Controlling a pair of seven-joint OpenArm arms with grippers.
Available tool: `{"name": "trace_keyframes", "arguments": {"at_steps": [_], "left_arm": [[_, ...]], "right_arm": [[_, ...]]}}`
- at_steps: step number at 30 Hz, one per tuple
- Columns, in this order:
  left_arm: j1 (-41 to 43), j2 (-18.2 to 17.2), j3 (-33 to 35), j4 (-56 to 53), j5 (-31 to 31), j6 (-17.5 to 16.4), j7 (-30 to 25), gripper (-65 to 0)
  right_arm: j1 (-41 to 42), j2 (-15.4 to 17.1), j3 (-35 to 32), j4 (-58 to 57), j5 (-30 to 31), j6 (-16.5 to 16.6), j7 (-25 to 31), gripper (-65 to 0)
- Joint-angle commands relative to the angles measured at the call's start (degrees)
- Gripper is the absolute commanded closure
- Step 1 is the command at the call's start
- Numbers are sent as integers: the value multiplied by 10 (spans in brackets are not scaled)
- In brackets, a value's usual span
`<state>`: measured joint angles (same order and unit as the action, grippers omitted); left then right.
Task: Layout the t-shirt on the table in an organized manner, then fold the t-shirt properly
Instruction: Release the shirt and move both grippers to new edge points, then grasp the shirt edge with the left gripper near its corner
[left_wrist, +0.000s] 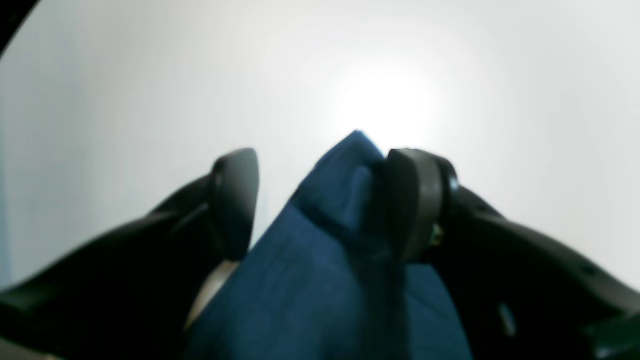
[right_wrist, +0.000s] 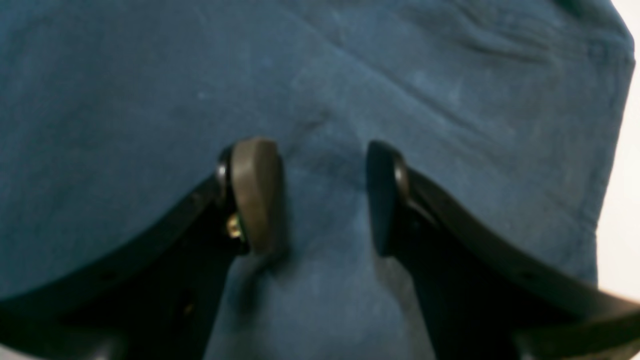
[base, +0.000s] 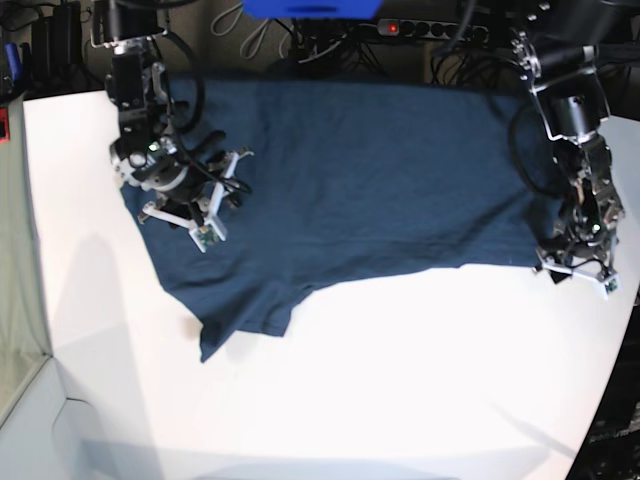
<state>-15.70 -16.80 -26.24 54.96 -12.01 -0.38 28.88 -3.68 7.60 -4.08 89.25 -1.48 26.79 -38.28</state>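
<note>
Near table (base: 400, 400) bare | t-shirt (base: 350, 190) spread at the far side, long axis left-right | left fingers (left_wrist: 425, 200) released, straddling its right corner | right fingers (right_wrist: 255, 195) released, hovering over its left part | no readable writing.

You have the dark navy t-shirt (base: 350, 190) spread mostly flat across the far half of the white desk (base: 400, 380), reaching almost from the left side to the right. Its near edge runs uneven, and one sleeve juts toward you at the near left. Soft wrinkles cross the cloth, and the right corner is bunched up in a small raised peak (left_wrist: 345, 170).
</note>
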Motion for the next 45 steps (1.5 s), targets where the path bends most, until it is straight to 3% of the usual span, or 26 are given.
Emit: {"name": "trace_keyframes", "arguments": {"at_steps": [1,4,8,10,18,29,35,45], "left_arm": [[-15,-9,2,2,-1,0,-24,-382],[-16,-9,26,-9,-1,1,-38,-304],[-16,-7,36,-28,-1,1,-43,-73],[-15,-6,36,-34,-1,3,-43,0],[16,-2,32,54,-6,3,-38,-1],[157,59,40,377,-2,1,-38,-1],[215,66,147,465,0,1,-37,-1],[267,10,315,479,19,1,-38,-2]], "right_arm": [[5,2,1,10,2,-1,7,-298],[5,2,1,10,2,-1,7,-298],[5,4,1,10,2,-1,7,-298],[5,4,1,10,2,-1,7,-298],[6,4,-2,7,2,-1,7,-298],[9,4,-2,5,2,-1,7,-298],[10,3,-2,5,2,-1,7,-298],[9,2,1,5,2,-1,7,-298]]}}
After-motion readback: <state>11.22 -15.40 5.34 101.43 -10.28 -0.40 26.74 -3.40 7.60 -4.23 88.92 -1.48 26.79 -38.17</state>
